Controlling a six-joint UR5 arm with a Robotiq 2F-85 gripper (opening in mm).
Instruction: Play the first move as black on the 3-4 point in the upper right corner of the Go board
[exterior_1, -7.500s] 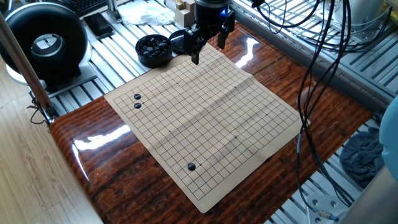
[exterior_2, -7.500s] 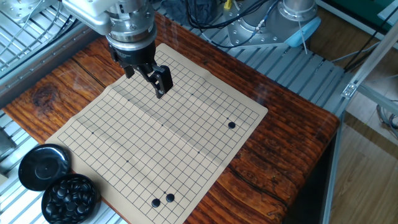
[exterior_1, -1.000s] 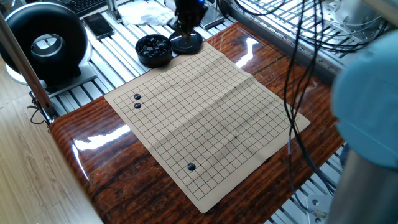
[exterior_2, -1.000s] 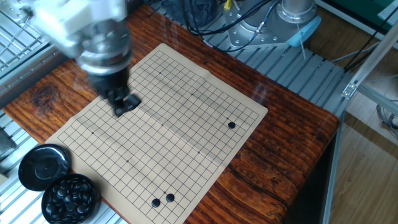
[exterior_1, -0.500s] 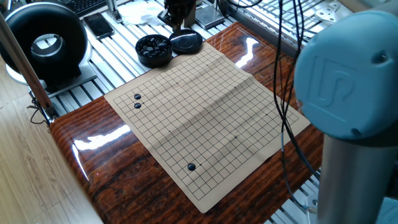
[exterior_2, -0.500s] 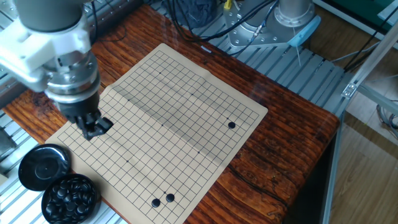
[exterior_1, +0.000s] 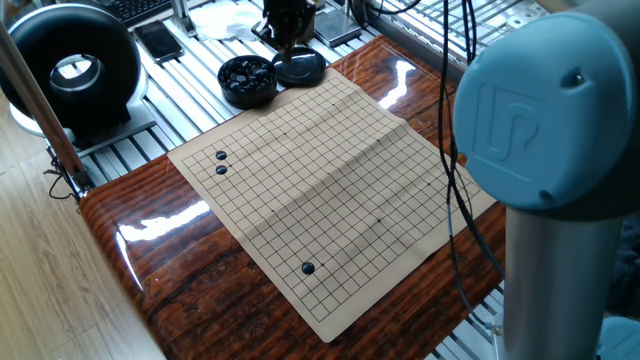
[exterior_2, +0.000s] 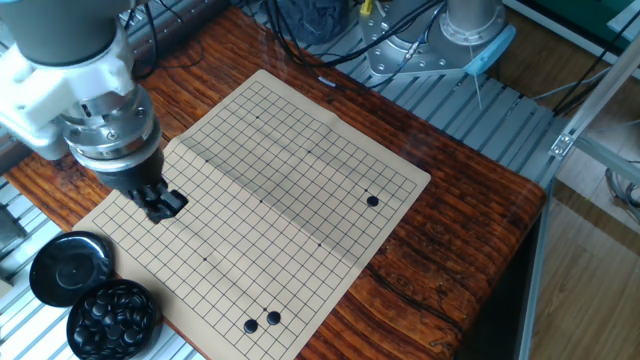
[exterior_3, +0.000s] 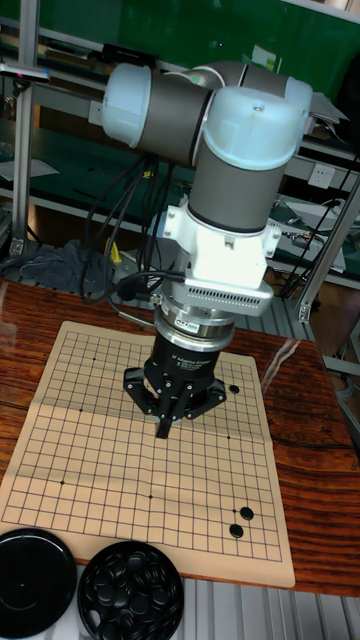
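Observation:
The tan Go board (exterior_2: 300, 180) lies on the wooden table and carries three black stones: one alone (exterior_2: 372, 201) and a pair (exterior_2: 261, 322) near one edge. The same board (exterior_1: 330, 190) (exterior_3: 120, 440) shows in the other two views. My gripper (exterior_2: 162, 206) hangs well above the board's edge on the side of the bowl of black stones (exterior_2: 113, 318). Its fingers meet at one tip in the tall view (exterior_3: 163, 428), and no stone shows between them. In the one fixed view the gripper (exterior_1: 284, 38) is dark and partly in front of the bowl's lid (exterior_1: 300, 68).
The black lid (exterior_2: 68, 268) lies beside the bowl, off the board. The arm's large blue-grey elbow (exterior_1: 545, 150) fills the right of one fixed view, with cables (exterior_1: 455, 200) hanging over the board's right edge. A round black device (exterior_1: 70, 65) stands at far left.
The gripper has crossed the board from its middle toward the bowl side, then slowed. The arm's elbow has swung into the right of one fixed view. The stones have not moved.

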